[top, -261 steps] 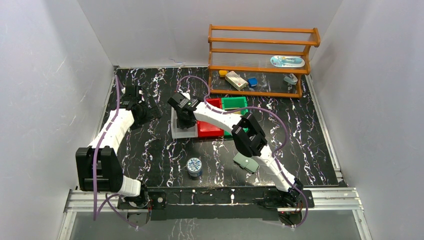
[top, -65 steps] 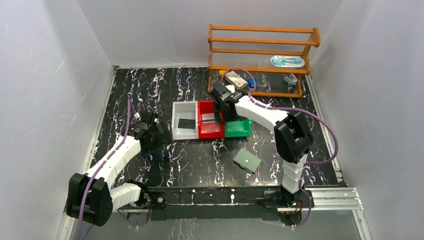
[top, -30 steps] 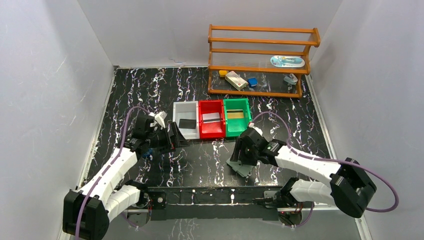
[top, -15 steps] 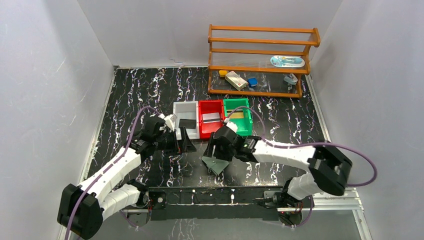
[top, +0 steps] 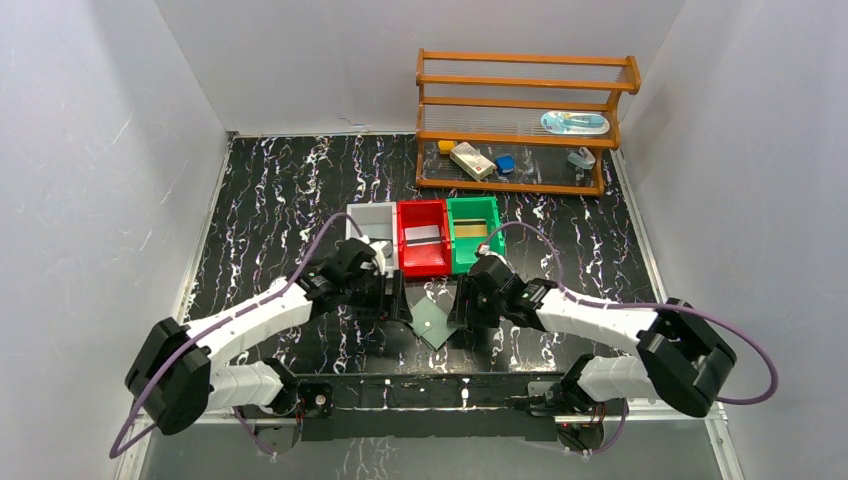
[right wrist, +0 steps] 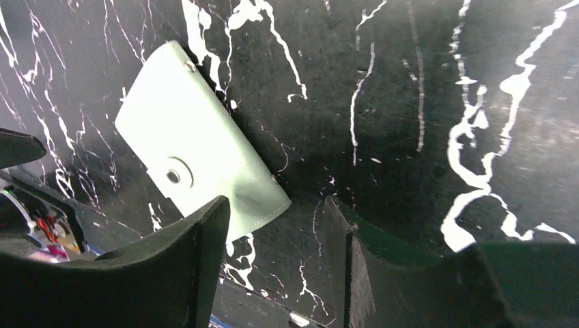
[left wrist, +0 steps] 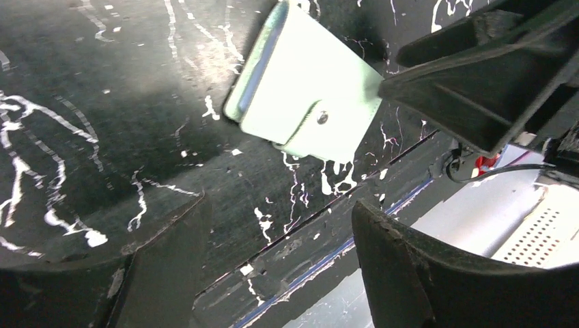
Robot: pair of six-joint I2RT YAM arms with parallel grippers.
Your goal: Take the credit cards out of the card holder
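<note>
One holder (top: 431, 322), closed and flat on the surface (top: 300, 190), close to the near edge and about midway left to right, between the two tools. Skewed to the surface's edges, long axis roughly from far left to near right in the top view. Pale grey-green, oblong, with one metal snap (right wrist: 173, 176) on a small tab by a long side and a bluish strip (left wrist: 256, 65) showing along one edge. Left tool (left wrist: 276, 205) just left of it, jaws wide, only bare surface between them. Right tool (right wrist: 276, 203) at its right end, jaws also apart, one corner of the holder reaching into the gap; hard to tell whether touching. Three bins in a row farther back: white bin (top: 362, 215), red bin (top: 403, 240), green bin (top: 495, 235). Two cards in sight: one grey card (top: 423, 236) in the red bin, one gold card (top: 472, 231) in the green bin.
</note>
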